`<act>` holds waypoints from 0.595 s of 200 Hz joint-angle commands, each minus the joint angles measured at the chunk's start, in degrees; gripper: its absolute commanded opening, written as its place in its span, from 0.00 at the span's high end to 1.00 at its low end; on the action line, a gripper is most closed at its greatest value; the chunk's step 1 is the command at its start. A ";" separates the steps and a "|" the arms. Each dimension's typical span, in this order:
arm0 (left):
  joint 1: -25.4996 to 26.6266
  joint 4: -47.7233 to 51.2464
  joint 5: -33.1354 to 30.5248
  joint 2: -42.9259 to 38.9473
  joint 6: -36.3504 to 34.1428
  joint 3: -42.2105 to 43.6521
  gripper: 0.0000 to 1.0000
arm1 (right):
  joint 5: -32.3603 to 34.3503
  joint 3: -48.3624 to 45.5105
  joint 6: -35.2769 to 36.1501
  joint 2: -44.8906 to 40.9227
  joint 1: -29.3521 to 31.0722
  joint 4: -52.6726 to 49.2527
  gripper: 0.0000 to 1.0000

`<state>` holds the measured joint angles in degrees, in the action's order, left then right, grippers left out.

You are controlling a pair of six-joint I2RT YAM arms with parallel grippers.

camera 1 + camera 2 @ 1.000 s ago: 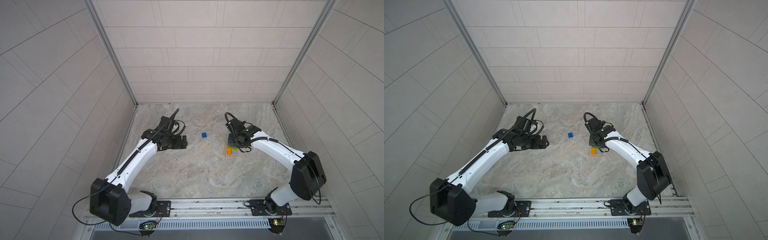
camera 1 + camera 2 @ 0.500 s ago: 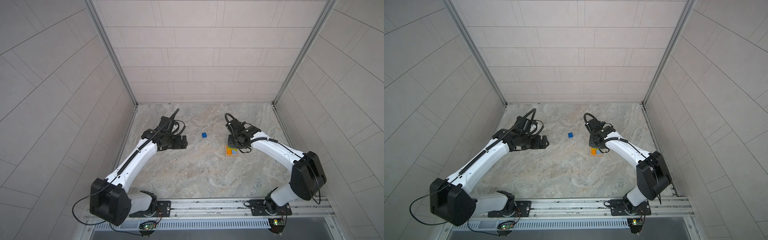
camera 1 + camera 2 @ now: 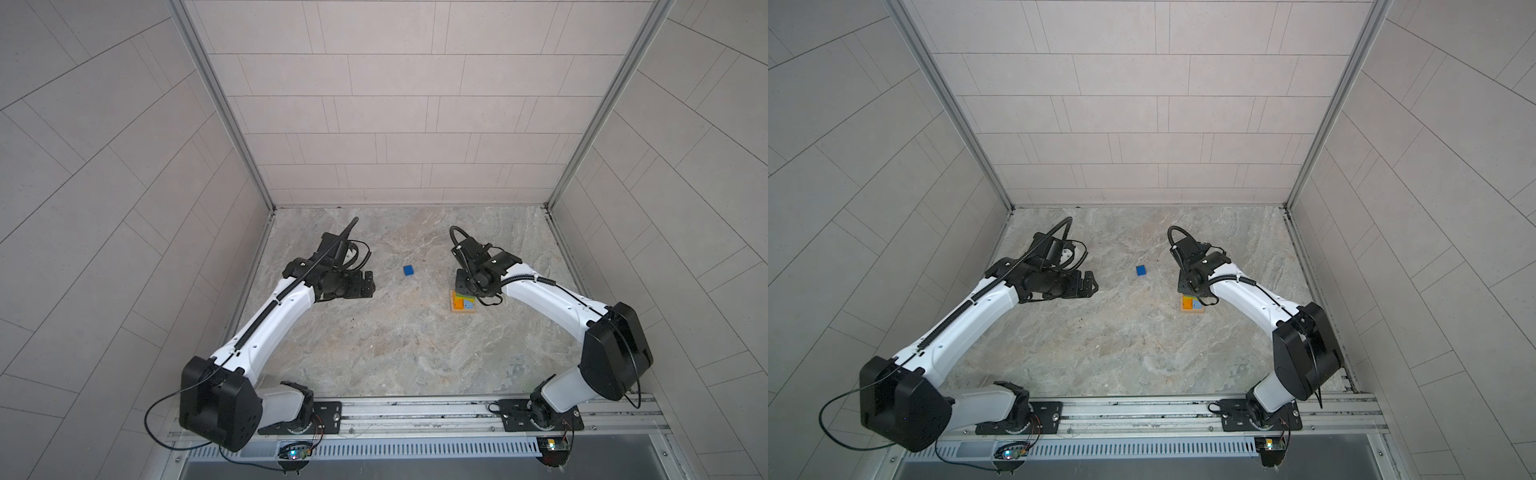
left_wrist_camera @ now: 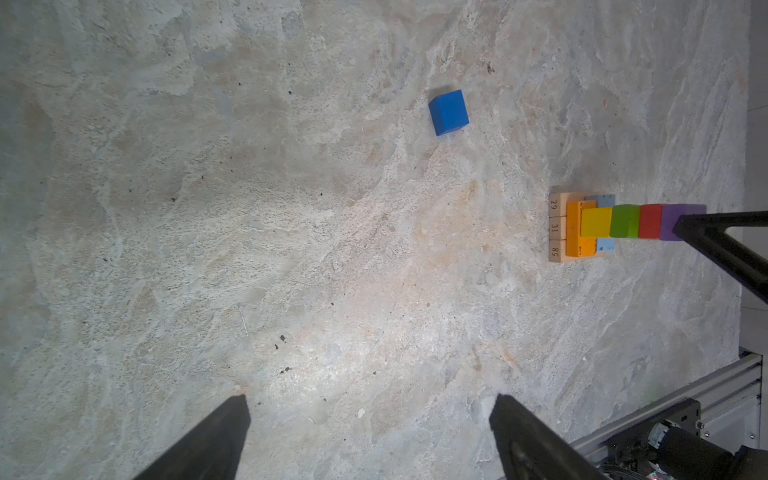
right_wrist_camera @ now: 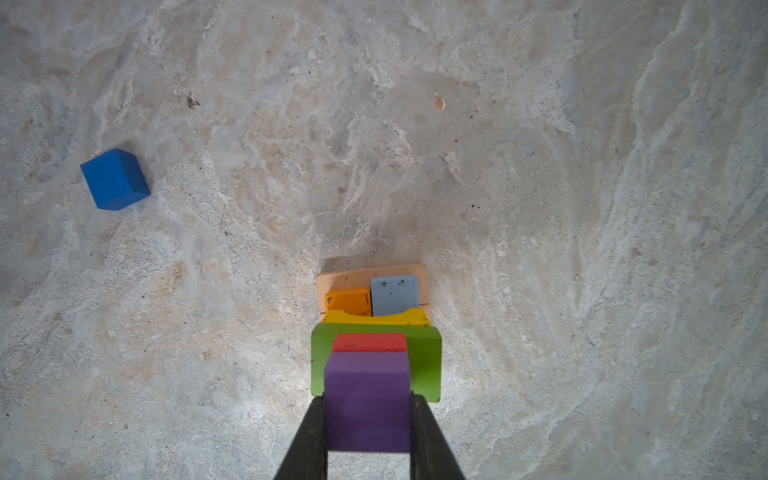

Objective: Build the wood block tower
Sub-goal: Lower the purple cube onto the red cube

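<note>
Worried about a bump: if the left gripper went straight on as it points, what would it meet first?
Probably bare tabletop: the open left gripper aims at no block. The dark-blue cube lies off to one side and the tower farther off, though depth is unclear.

Stacked blocks: tan bars (image 4: pixel 556 227), orange bar (image 4: pixel 572 232), pale-blue bar (image 5: pixel 395 295), yellow bar (image 4: pixel 596 222), green bar (image 4: pixel 625 221), red cube (image 4: pixel 650 221), purple cube (image 5: pixel 368 401). Apart, a dark-blue cube (image 4: pixel 449 112). Mottled grey-beige tabletop (image 4: pixel 291 249).

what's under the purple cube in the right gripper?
Directly beneath the purple cube, held by the right gripper, sits the red cube, then green bar, yellow bar, orange bar and light-blue bar, tan bars at the base. Whether purple touches red is hidden.
</note>
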<state>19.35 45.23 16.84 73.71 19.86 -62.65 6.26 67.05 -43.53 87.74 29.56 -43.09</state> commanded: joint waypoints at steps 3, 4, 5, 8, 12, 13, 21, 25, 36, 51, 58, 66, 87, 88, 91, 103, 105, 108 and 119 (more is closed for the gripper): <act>-0.44 -0.41 0.40 0.29 -0.65 0.43 0.02 | 0.33 -0.16 -0.50 -1.51 -0.32 -0.68 0.74; -0.41 -0.45 0.39 0.33 -0.68 0.43 0.02 | 0.33 -0.21 -0.46 -1.56 -0.35 -0.68 0.74; -0.43 -0.47 0.39 0.31 -0.64 0.43 0.02 | 0.33 -0.18 -0.48 -1.59 -0.32 -0.68 0.74; -0.44 -0.42 0.43 0.29 -0.67 0.40 0.02 | 0.42 -0.13 -0.50 -1.63 -0.32 -0.69 0.74; -0.43 -0.41 0.53 0.32 -0.62 0.42 0.02 | 0.43 -0.08 -0.53 -1.61 -0.30 -0.72 0.74; -0.44 -0.41 0.50 0.31 -0.66 0.43 0.02 | 0.47 -0.08 -0.52 -1.61 -0.34 -0.74 0.74; -0.45 -0.42 0.47 0.31 -0.70 0.43 0.02 | 0.53 -0.04 -0.43 -1.44 -0.29 -0.73 0.74; -0.42 -0.41 0.48 0.36 -0.69 0.42 0.02 | 0.51 -0.05 -0.34 -1.48 -0.38 -0.68 0.74; -0.41 -0.46 0.47 0.37 -0.65 0.43 0.02 | 0.64 0.03 -0.32 -1.11 -0.39 -0.71 0.74; -0.41 -0.41 0.43 0.37 -0.69 0.43 0.03 | 0.73 0.05 -0.32 -0.76 -0.39 -0.69 0.74; -0.45 -0.44 0.40 0.34 -0.69 0.43 0.03 | 0.68 0.04 -0.32 -0.72 -0.38 -0.68 0.74; -0.45 -0.41 0.46 0.31 -0.65 0.43 0.03 | 0.70 0.02 -0.34 -0.60 -0.45 -0.69 0.74; -0.46 -0.41 0.56 0.50 -0.70 0.43 0.03 | 0.77 0.03 -0.32 -0.82 -0.47 -0.68 0.74; -0.46 -0.41 0.61 0.53 -0.70 0.43 0.03 | 0.82 0.07 -0.32 -0.82 -0.47 -0.68 0.74; -0.40 -0.43 0.58 0.55 -0.65 0.43 0.03 | 0.83 0.02 -0.33 -0.82 -0.47 -0.68 0.74; -0.38 -0.43 0.56 0.49 -0.70 0.43 0.03 | 0.70 -0.05 -0.33 -0.82 -0.52 -0.68 0.73; -0.44 -0.41 0.63 0.52 -0.70 0.43 0.03 | 0.69 -0.07 -0.33 -0.78 -0.48 -0.68 0.73; -0.46 -0.44 0.60 0.55 -0.70 0.43 0.03 | 0.68 0.00 -0.25 -0.76 -0.53 -0.67 0.73; -0.46 -0.44 0.65 0.62 -0.67 0.43 0.03 | 0.60 -0.06 -0.37 -0.61 -0.54 -0.67 0.73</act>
<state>19.35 45.23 17.04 73.93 19.84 -62.65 6.24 67.05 -43.55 87.74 29.23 -43.07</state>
